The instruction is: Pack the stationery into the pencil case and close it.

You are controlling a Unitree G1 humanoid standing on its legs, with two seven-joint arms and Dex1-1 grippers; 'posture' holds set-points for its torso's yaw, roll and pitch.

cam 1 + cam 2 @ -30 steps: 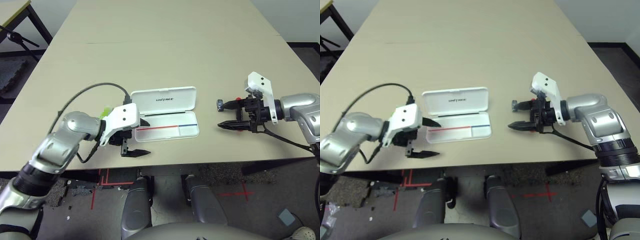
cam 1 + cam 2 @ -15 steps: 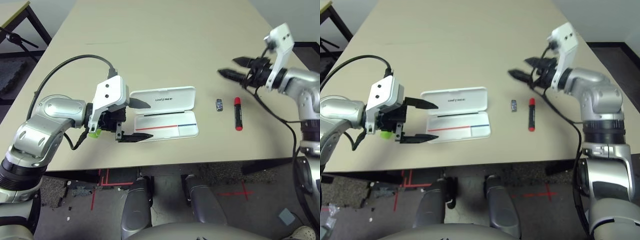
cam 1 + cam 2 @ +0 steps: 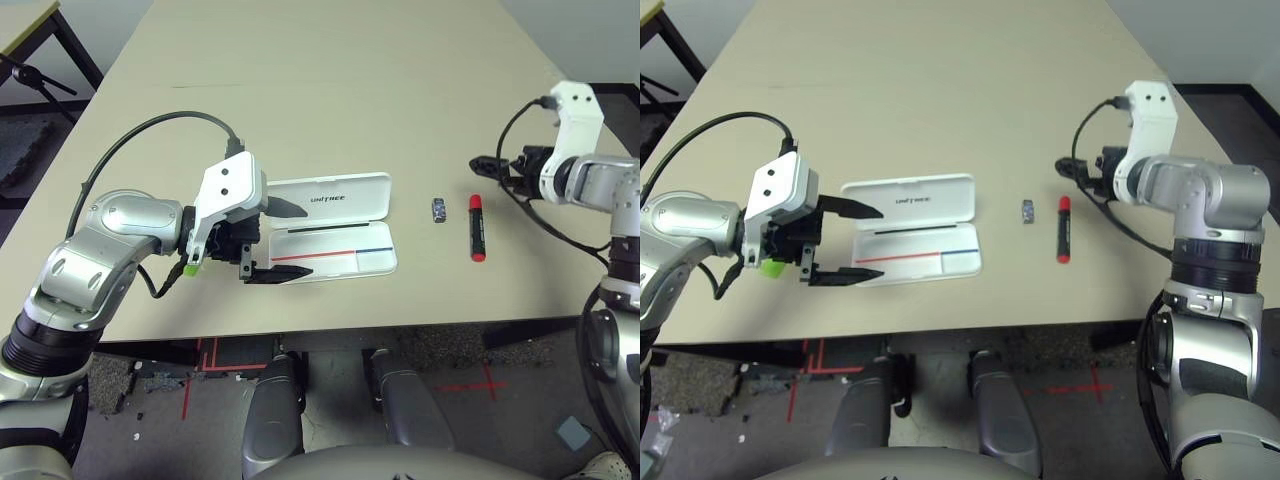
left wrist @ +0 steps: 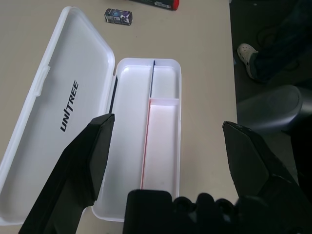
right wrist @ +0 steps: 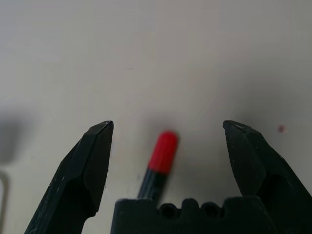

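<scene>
At the left of the frame, a green strip (image 3: 772,268) lies on the bench (image 3: 330,110), mostly hidden beneath the left claw (image 3: 282,240). That claw is spread wide with nothing between its fingers, its tips reaching over the near-left part of the pencil case (image 3: 362,262). The white case lies open at the centre of the frame, lid (image 3: 335,198) toward the top, its tray empty, a red-and-blue line running along inside. Right of centre sits the small dark block (image 3: 439,210), and just beside it, further right, the red marker (image 3: 477,232) with its black middle. At right, above the marker, the right claw (image 5: 168,127) stands wide open, holding nothing.
</scene>
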